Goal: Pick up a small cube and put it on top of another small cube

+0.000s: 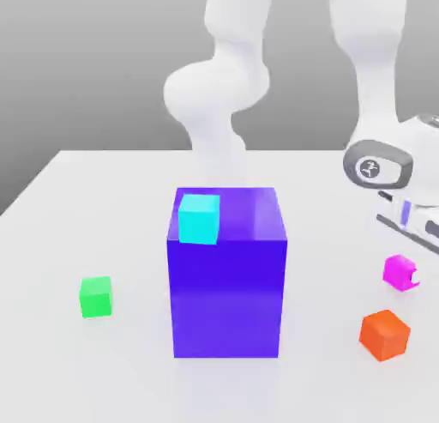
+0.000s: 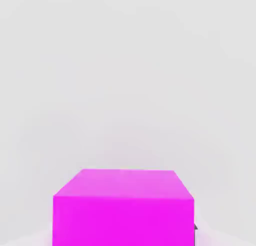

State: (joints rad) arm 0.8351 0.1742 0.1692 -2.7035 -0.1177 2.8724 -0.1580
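Magenta cube (image 1: 399,270) sits on the desk (image 1: 103,190) at the exterior view's right, clamped in the closed tool (image 1: 413,277), ready for lifting. Green cube (image 1: 96,297), its target, lies well apart beyond the blue block (image 1: 227,284).

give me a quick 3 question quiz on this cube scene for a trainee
1. True or false: the cyan cube sits on top of the big blue-violet block.
2. Which small cube is the gripper closed on? A) green cube B) magenta cube C) orange cube
3. In the exterior view, on which side of the big block does the green cube lie?

Key:
1. True.
2. B, the magenta cube; it sits right in front of the hand camera.
3. On the exterior view's left, resting on the table, apart from the block.
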